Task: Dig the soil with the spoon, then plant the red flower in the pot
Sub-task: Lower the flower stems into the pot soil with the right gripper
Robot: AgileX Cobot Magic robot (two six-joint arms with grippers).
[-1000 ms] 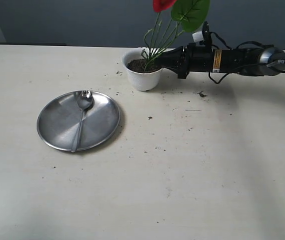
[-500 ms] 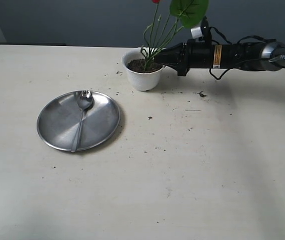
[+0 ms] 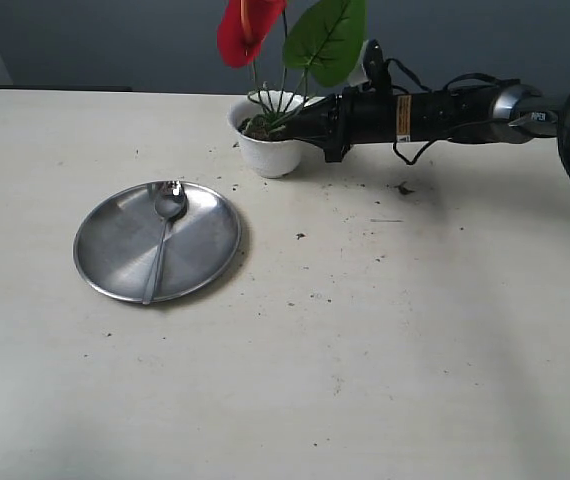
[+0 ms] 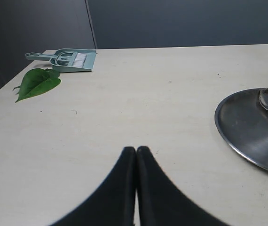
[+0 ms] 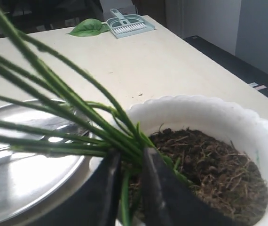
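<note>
1. The red flower (image 3: 248,28) rises from the pot (image 3: 270,152), its stems running down to the soil (image 5: 209,165).
2. The right gripper (image 5: 129,162) pinches the stems just above the soil.
3. The spoon (image 3: 163,232) lies on the steel plate (image 3: 115,255), apart from the pot.
4. The left gripper (image 4: 136,157) hangs over the table (image 4: 124,94), jaws pressed together.

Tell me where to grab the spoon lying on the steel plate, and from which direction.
Grip the spoon by its long thin handle, about midway, coming straight down from above and closing across its width. It lies flat on the plate, bowl toward the far rim, so there is likely no room to get under it from the side.
</note>
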